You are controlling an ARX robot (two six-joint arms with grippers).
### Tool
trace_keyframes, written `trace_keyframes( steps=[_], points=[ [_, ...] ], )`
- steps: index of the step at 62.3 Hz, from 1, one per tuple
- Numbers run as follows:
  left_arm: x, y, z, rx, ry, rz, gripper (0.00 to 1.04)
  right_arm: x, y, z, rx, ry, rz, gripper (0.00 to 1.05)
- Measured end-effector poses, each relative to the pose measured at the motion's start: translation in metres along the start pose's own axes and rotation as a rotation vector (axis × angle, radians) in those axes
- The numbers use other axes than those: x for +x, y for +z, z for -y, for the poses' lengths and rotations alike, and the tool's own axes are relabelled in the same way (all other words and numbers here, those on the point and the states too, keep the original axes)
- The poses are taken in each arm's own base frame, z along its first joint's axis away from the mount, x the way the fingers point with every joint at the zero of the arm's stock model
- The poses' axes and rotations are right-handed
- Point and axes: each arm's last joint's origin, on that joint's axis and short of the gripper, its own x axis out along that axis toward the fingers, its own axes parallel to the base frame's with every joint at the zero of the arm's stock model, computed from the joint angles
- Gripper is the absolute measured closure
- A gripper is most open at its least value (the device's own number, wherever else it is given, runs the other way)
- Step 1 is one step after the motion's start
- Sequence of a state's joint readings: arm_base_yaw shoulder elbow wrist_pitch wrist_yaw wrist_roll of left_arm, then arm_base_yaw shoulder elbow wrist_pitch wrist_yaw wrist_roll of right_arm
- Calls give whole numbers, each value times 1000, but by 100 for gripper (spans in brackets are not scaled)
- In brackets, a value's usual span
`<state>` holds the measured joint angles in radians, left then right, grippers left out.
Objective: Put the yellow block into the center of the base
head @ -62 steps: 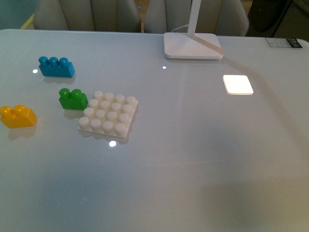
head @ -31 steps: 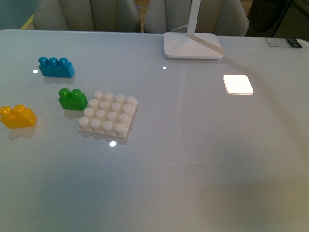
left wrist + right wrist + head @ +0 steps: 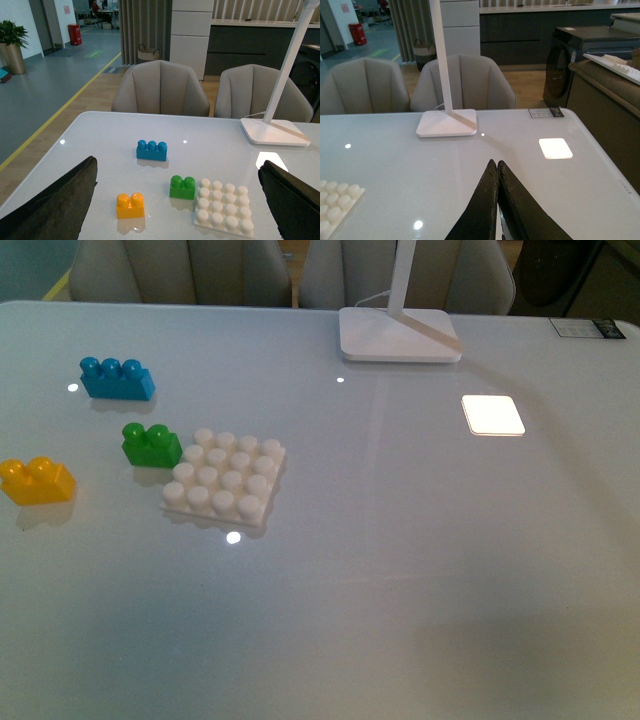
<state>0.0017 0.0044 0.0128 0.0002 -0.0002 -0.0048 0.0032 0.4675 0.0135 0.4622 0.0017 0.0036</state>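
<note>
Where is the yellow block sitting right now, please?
In the front view the yellow block stands at the far left, left of the green brick and the base, touching neither.

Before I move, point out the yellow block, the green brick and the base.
yellow block (image 3: 37, 483): front view, middle of its body.
green brick (image 3: 152, 447): front view, middle of its body.
base (image 3: 224, 477): front view, its central studs.
</note>
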Motion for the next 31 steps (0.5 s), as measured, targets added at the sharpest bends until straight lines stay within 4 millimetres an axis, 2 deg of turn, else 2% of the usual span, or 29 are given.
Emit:
trace_keyframes(
  steps=[31],
  points=[
    [0, 0, 0, 0, 0, 0, 7, -15, 1, 0, 0, 0, 6, 103]
  ],
)
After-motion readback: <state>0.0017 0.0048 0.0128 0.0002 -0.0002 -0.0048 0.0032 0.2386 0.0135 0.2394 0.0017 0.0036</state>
